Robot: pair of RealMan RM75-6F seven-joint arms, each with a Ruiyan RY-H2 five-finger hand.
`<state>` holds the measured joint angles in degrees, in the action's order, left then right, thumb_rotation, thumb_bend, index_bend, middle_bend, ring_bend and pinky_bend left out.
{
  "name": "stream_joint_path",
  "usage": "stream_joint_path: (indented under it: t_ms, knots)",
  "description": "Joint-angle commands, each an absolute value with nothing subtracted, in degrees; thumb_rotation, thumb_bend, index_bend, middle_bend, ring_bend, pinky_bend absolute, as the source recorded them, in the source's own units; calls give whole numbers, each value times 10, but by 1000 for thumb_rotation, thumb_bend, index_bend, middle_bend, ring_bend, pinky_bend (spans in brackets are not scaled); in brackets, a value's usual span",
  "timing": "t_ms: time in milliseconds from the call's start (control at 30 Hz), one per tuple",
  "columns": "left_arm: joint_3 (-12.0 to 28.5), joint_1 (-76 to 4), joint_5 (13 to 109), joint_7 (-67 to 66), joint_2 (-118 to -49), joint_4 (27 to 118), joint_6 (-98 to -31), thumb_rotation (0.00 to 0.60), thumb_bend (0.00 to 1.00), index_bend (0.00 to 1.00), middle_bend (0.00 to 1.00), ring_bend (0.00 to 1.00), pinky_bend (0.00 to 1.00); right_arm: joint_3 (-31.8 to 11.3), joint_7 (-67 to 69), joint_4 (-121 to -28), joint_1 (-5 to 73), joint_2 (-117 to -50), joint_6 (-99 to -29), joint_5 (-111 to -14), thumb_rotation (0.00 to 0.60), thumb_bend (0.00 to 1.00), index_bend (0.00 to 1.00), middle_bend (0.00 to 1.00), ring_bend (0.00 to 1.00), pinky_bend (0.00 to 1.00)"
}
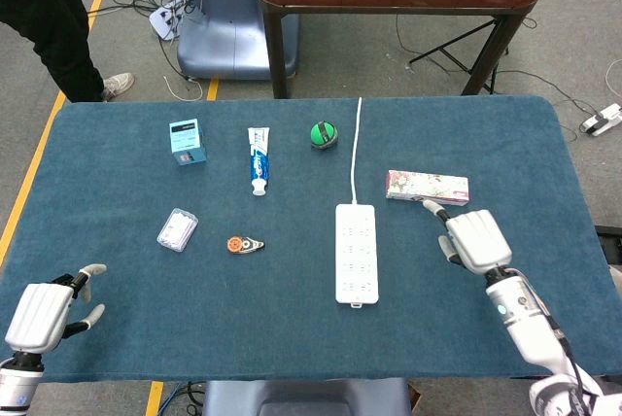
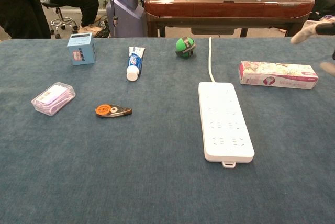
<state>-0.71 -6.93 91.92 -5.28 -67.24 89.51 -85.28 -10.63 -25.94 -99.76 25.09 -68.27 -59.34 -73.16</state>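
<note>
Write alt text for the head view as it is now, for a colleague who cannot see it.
Seen from above a blue table, the right hand, open, hovers by the near edge of a floral box; the left hand sits open at the near left corner. A white power strip lies mid-table, with toothpaste and a green ball beyond.
</note>
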Motion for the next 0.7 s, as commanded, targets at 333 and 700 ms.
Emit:
stream_joint_path:
  t_ms: [333, 700]
  knots:
    - [-9, -69, 917, -55, -671, 895, -848, 600, 265, 365, 606, 565, 822, -124, -317, -927, 359, -777, -510, -609, 600, 605, 221, 984, 1000, 1000]
    - [-8, -69, 914, -49, -668, 896, -845, 600, 266, 364, 606, 565, 821, -105, -327, -876, 403, -829, -488, -575, 600, 693, 235, 986, 1000, 1000]
